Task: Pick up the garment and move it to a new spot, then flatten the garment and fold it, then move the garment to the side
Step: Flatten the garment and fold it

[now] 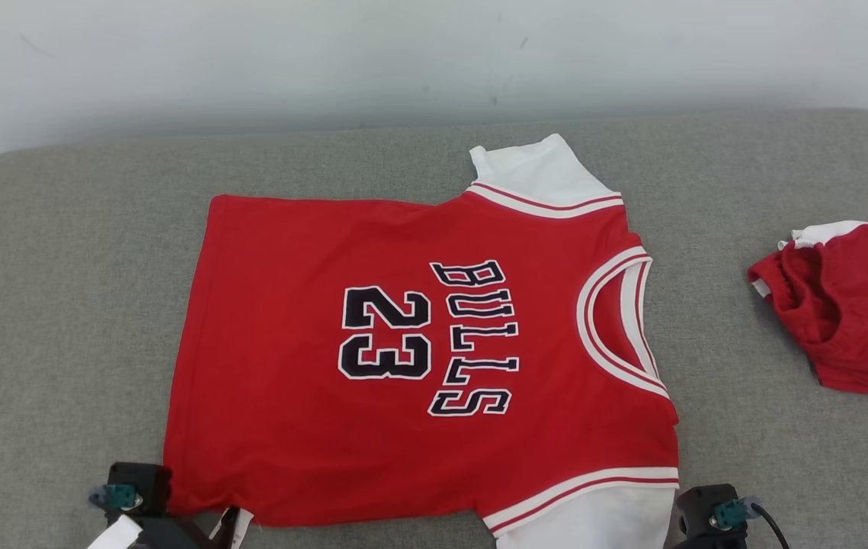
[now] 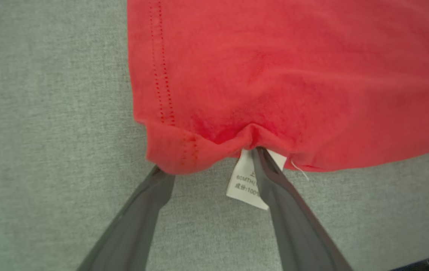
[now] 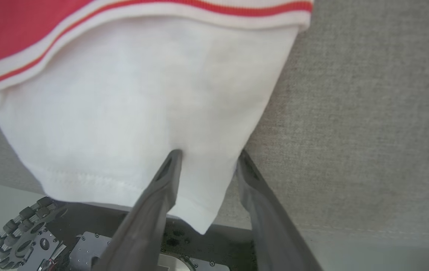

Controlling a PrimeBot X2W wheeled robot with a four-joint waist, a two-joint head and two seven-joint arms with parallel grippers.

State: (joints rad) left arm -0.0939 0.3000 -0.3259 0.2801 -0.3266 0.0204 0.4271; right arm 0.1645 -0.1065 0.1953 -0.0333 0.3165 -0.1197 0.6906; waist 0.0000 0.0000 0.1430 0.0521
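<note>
The left gripper (image 2: 206,162) is wide open and holds nothing. The tips of its two dark fingers (image 2: 135,222) touch the near edge of the red basketball jersey (image 1: 403,343), which has white sleeves and BULLS 23 in black letters. One tip is tucked under the jersey's corner. The other lies across a small white paper-like label (image 2: 242,184) that sticks out from under the red edge, where the cloth is bunched up a little.

The right gripper (image 3: 208,154) is open too, with its fingers apart. One finger lies on the white sleeve (image 3: 124,113). The other sits just past the sleeve's side edge, on the grey cloth table top (image 1: 60,305). The sleeve's corner is between the two fingers, but it is not pinched. That corner hangs off the near side of the table, above the robot's wheeled base (image 3: 22,233).

The jersey lies flat on the table, just ahead of both grippers, with its neck hole toward the robot's right. A crumpled red and white cloth (image 1: 853,305) lies well apart at the far right.
</note>
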